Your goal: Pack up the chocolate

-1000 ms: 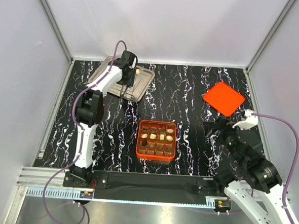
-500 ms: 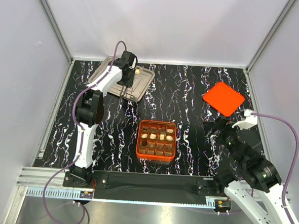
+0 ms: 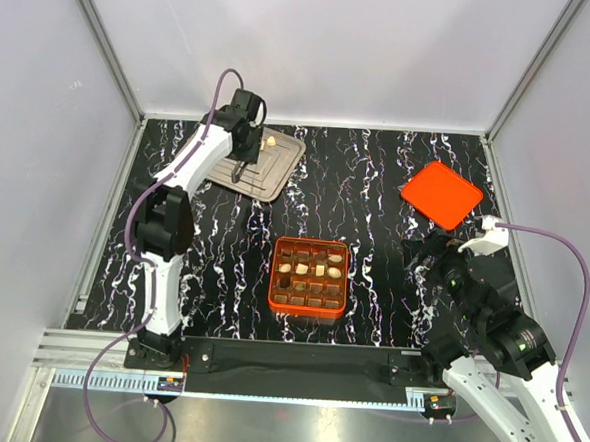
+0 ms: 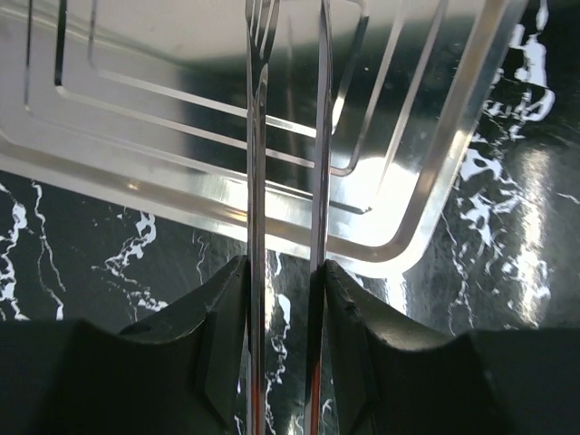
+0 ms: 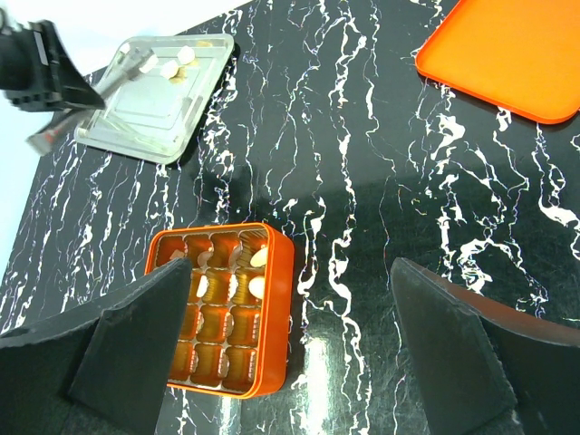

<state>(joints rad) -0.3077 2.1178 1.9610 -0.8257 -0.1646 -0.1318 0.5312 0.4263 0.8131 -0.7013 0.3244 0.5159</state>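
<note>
Tray (image 3: 278, 170) far left with chocolate pieces (image 3: 270, 141) on it, box (image 3: 308, 311) centre, lid (image 3: 441, 194) far right.

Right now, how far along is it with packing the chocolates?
Partly done: several pieces already sit in cells of the orange box, though many cells look empty. In hand: the left pincer grips metal tweezers over the steel tray, where a few cream pieces wait. Left to do: move those across, then probably fit the orange lid lying apart on the right. The right pincer hangs open.
</note>
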